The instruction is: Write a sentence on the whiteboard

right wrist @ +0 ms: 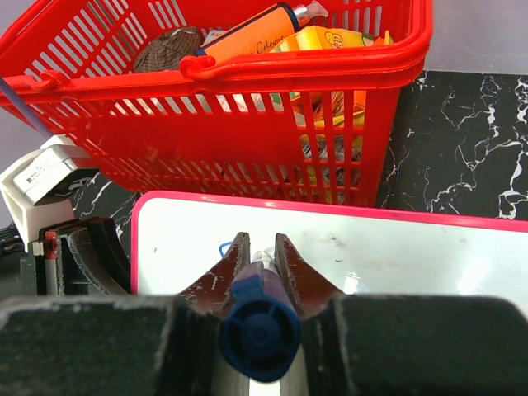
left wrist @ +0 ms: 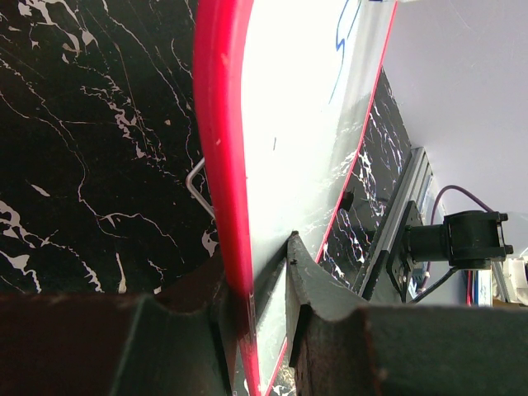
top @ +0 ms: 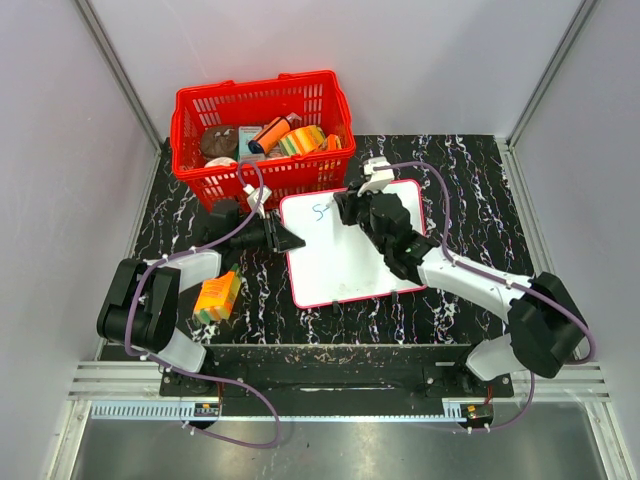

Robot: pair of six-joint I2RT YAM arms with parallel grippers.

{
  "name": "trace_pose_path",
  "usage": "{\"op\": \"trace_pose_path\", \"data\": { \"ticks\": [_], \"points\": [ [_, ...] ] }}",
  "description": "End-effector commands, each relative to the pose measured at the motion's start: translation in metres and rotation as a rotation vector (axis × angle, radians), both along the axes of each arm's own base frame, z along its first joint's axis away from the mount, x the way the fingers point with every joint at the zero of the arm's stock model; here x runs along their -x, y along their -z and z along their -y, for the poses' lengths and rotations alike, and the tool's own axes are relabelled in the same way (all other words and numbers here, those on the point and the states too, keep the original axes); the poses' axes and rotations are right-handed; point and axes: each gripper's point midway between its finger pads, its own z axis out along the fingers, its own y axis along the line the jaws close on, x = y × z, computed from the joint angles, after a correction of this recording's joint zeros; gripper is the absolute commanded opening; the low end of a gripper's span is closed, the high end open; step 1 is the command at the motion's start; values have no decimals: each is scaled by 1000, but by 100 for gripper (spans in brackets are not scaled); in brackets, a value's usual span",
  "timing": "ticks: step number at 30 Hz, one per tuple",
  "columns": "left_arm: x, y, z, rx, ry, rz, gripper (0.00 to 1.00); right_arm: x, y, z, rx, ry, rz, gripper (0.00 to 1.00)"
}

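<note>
The whiteboard [top: 350,262], white with a thin red frame, stands at a slant on the black marble table in front of the red basket. My left gripper [top: 292,240] is shut on its left edge; in the left wrist view the fingers [left wrist: 318,285] clamp the red rim [left wrist: 216,124]. My right gripper [top: 345,208] is shut on a blue marker [right wrist: 257,330], tip down on the board's top left corner [right wrist: 396,252]. Of the sentence, only a short blue mark like an "S" [top: 320,211] shows, partly hidden behind my right fingers [right wrist: 221,246].
The red basket [top: 262,100] stands just behind the board, holding an orange bottle, a yellow pack and other goods. An orange and green box [top: 217,297] lies on the table at the left, near my left arm. White walls close in both sides.
</note>
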Motion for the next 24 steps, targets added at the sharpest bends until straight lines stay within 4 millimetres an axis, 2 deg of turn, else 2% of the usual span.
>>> {"op": "trace_pose_path", "data": {
  "ticks": [1,11,24],
  "points": [
    [-5,44,-12,-180,-49,16,0,-8,-24,-6,-44,1,44,0],
    [-5,43,-12,-180,-48,18,0,-8,-8,-4,-20,7,17,0],
    [-5,44,-12,-182,-51,17,0,5,13,3,-1,-8,-27,0]
  ]
}}
